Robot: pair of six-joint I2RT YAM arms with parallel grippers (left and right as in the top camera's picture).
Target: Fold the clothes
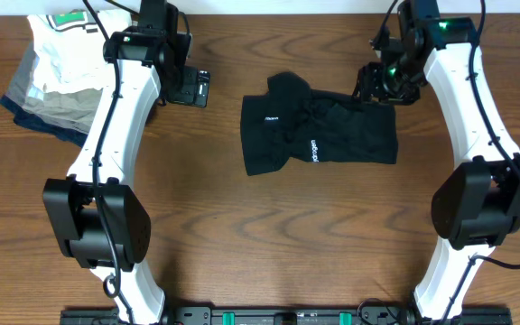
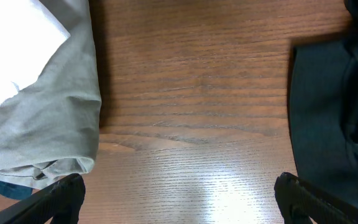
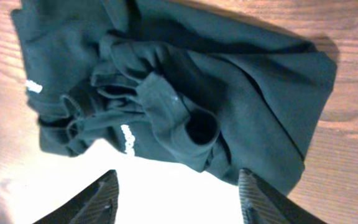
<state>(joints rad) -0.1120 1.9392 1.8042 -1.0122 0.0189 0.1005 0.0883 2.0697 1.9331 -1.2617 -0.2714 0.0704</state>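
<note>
The black garment point(image 1: 319, 133) lies bunched and partly folded at the table's upper middle, with small white logo marks. It fills the right wrist view point(image 3: 185, 87), and its edge shows in the left wrist view point(image 2: 334, 118). My right gripper point(image 3: 179, 196) is open and empty, hovering well above the garment's upper right edge point(image 1: 373, 86). My left gripper point(image 2: 179, 202) is open and empty over bare wood, to the left of the garment near the folded pile point(image 1: 188, 88).
A pile of folded white, khaki and navy garments point(image 1: 57, 77) sits at the far left back corner; it also shows in the left wrist view point(image 2: 42, 112). Bare wooden table point(image 1: 269, 244) extends in front of the black garment.
</note>
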